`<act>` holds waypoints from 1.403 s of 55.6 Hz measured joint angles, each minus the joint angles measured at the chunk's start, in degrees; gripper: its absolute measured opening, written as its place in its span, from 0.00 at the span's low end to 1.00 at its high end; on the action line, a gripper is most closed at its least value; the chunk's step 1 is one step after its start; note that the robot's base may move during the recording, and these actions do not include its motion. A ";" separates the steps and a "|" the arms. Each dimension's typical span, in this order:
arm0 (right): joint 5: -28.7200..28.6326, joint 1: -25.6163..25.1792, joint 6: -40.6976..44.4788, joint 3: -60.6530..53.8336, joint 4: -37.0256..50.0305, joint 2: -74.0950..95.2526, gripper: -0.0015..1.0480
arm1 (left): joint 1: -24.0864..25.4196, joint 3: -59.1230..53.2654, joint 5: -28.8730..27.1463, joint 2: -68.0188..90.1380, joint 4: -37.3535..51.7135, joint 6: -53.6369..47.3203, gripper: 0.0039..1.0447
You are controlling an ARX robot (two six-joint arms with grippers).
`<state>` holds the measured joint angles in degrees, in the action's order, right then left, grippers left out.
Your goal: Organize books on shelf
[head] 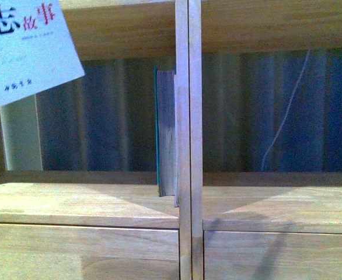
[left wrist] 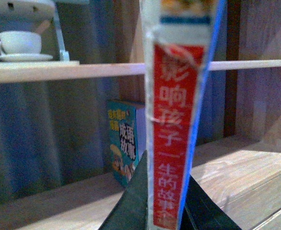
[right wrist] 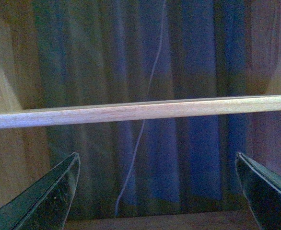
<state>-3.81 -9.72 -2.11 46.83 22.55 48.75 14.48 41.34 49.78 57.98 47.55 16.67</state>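
Now gripping the thin book point(left wrist: 171, 134) tightly with the left gripper point(left wrist: 165, 175), high before the shelf point(head: 89, 204). Standing upright near the middle divider point(head: 188, 116), in the left compartment: teal book point(head: 166, 134). Spread wide, holding nothing: right gripper point(right wrist: 156, 160), facing the right compartment.

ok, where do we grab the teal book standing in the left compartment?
Page-edge side of the teal book, from the front, upper half. It stands upright with its right face against a thin white book by the divider; only the left cover is free, so probably nudge it left before pinching across its thickness.
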 joint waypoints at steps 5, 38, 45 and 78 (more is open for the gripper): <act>-4.20 0.24 0.63 -0.42 -14.58 -3.13 0.74 | 1.05 -1.18 0.04 1.05 1.29 -0.17 0.06; 3.61 9.44 1.90 -30.99 -10.43 -20.33 0.03 | -1.68 -1.49 -8.87 11.23 5.31 -3.58 0.06; 3.63 9.51 1.92 -34.60 -9.68 -22.99 0.03 | -4.09 0.61 -12.63 14.36 5.27 -6.36 0.06; 3.63 9.51 1.92 -42.32 -10.64 -32.15 0.03 | -16.26 15.85 -25.94 32.89 4.94 -18.05 0.06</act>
<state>-0.19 -0.21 -0.19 4.51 11.90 16.60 -1.78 57.19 23.84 90.87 52.49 -1.39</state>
